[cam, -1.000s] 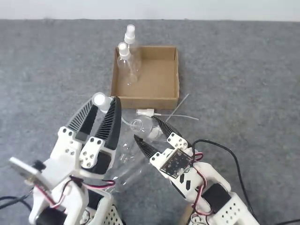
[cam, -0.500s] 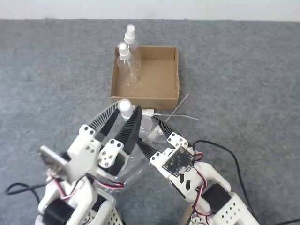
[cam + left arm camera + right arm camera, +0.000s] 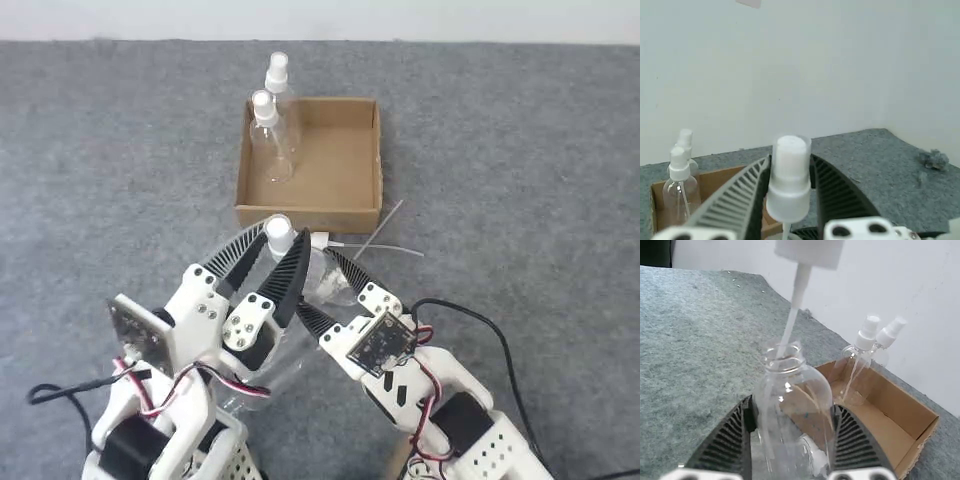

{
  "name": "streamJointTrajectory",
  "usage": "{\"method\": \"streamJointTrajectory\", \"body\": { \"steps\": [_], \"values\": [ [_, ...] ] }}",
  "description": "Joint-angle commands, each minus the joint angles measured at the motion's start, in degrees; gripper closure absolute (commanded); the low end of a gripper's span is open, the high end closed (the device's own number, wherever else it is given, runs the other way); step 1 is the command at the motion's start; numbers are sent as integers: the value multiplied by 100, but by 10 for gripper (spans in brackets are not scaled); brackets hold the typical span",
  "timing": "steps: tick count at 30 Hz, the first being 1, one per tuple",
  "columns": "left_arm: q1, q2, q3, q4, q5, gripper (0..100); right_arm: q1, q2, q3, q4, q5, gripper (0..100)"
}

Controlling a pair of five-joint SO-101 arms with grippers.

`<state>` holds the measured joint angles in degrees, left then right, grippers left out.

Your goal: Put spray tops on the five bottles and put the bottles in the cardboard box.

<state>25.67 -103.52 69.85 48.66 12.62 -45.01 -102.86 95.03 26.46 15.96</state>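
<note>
The cardboard box [image 3: 330,170] sits in the upper middle of the high view, with two capped bottles [image 3: 268,135] standing at its upper-left corner. Below it, at the frame's centre, the two arms meet over the grey counter [image 3: 520,180]. The right hand [image 3: 318,280] is closed around the body of an open bottle [image 3: 791,390], held upright with its mouth free. The left hand [image 3: 279,245] pinches a spray top [image 3: 788,180] between its fingers, directly above that mouth. In the right wrist view the top's tube [image 3: 794,305] hangs down at a slight slant, and its tip is already well down inside the bottle. The coming move, as I judge it, is a straight descent along the bottle's long axis. The slant wants watching so that the top seats squarely on the neck.
</note>
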Motion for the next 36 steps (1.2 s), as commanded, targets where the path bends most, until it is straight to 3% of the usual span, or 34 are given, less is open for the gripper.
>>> {"method": "streamJointTrajectory", "body": {
  "steps": [1, 12, 28, 36],
  "values": [
    [35, -62, -22, 53, -62, 981, -22, -119, -105, -13, -70, 991],
    [26, -53, 101, 44, -62, 980, 330, -119, -343, -13, -1099, 991],
    [9, -62, 277, 18, -18, 897, 312, -127, -378, -22, -1152, 991],
    [-501, -70, 189, 18, 360, 827, 303, -127, -360, -22, -1152, 991]
  ]
}}
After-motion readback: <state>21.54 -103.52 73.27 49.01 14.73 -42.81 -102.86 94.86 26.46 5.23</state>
